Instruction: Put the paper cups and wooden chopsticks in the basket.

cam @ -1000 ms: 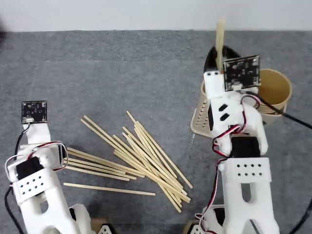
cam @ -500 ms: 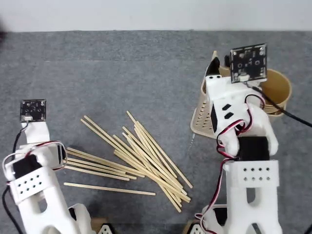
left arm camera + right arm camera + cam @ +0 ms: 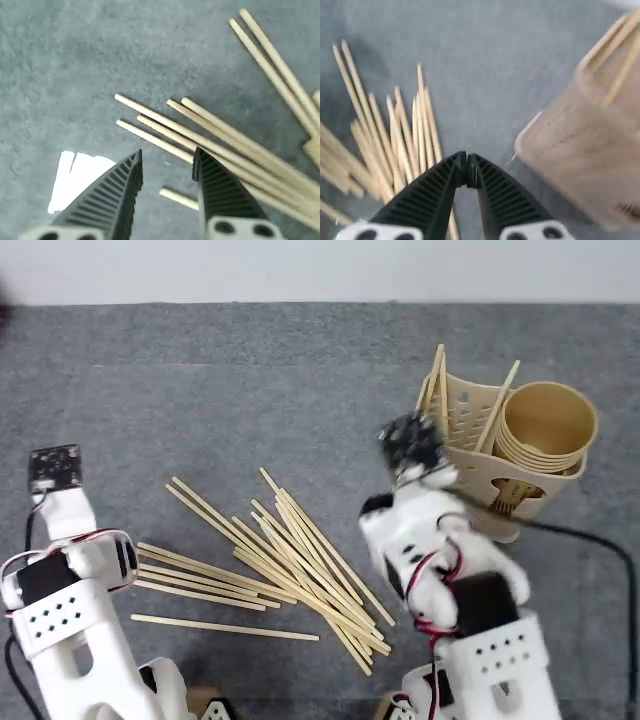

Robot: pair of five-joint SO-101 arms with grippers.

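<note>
In the high view, the basket point(image 3: 465, 425) is seen at the far right of the grey counter point(image 3: 200, 370). The paper cups point(image 3: 548, 425) are nested in one stack and appear to be lodged in the basket's right-hand part. A few stowed chopsticks point(image 3: 437, 380) stand up out of the basket. The loose chopsticks point(image 3: 290, 555) are spread in a crossed pile on the counter, well apart from the basket. The left arm point(image 3: 65, 590) is placed at the pile's left ends, and the right arm point(image 3: 440, 570) between the pile and the basket.

In the left wrist view, the left pincer point(image 3: 167, 155) is held part open and empty. It is poised just over the ends of several loose chopsticks, and none is gripped.

In the right wrist view, the right pincer point(image 3: 466, 162) is closed tip to tip with nothing between its jaws. It is aimed at the bare counter, with the pile on one side and the basket wall on the other.

The cups' share of the task is judged done. Of the chopsticks only a small part is judged stowed. The greater part is left on the counter to be picked up and carried over.
</note>
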